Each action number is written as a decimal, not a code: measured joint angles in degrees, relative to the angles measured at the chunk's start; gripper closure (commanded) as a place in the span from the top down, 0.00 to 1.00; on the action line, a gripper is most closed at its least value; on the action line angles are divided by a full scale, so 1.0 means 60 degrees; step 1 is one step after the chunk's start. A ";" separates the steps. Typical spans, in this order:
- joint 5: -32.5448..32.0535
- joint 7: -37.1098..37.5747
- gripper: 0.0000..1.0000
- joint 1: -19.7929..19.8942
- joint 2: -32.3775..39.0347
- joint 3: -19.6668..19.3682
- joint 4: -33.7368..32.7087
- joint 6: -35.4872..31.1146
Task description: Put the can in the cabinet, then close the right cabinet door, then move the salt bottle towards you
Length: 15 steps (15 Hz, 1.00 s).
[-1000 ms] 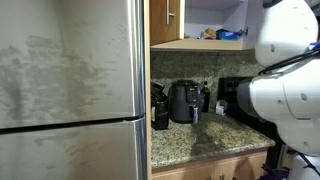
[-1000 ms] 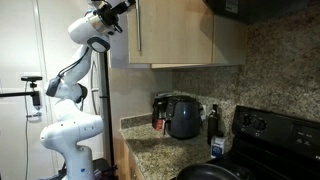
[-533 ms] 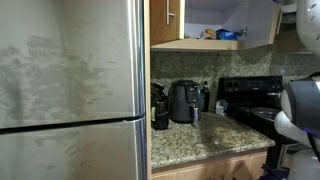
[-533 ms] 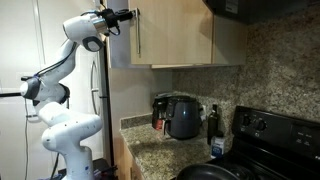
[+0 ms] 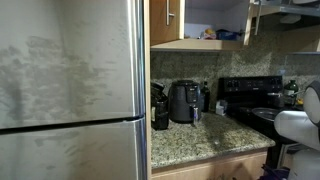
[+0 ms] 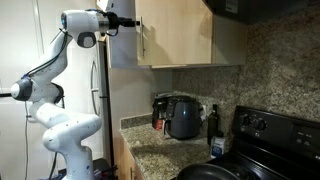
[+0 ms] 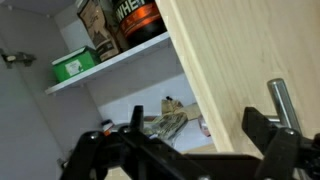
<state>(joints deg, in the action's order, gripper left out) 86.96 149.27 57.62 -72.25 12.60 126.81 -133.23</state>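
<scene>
Looks like step two: shutting the right door (image 6: 180, 35), which hangs partly swung with the cabinet (image 5: 195, 44) open to view. Shows, in the wrist view, the gripper (image 7: 180, 152) spread wide and holding nothing, with one finger (image 7: 268, 132) in front of the door's face, just beside the handle (image 7: 283, 105). Reaches in high from the side in an exterior view. Leaves a small reddish-white bit peeking past the door's edge on the lower shelf (image 7: 120, 105), probably the can (image 7: 204, 127), so judged already stowed.

Calls next for a steady push on the panel, following its arc until flush, keeping fingers out of the closing gap. Then means going down to the counter (image 5: 200, 140) for the salt bottle, too small to pick out here.
</scene>
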 measured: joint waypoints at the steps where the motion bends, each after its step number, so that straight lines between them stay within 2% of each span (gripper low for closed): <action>1: -0.0175 -0.0001 1.00 -0.0037 0.0035 -0.0113 0.0000 0.0473; 4: -0.0197 -0.0004 1.00 0.0280 0.0135 -0.0208 0.0053 0.1021; 10: 0.0087 0.0004 1.00 0.0512 -0.0028 -0.0099 0.0099 0.0700; 12: 0.0026 0.0010 1.00 0.0177 0.0007 -0.0062 0.0186 0.0366; 15: 0.0024 0.0014 1.00 -0.0462 0.0161 -0.0104 0.0515 0.1035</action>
<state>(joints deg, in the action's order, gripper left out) 87.11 149.35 54.85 -71.28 11.97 129.90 -127.02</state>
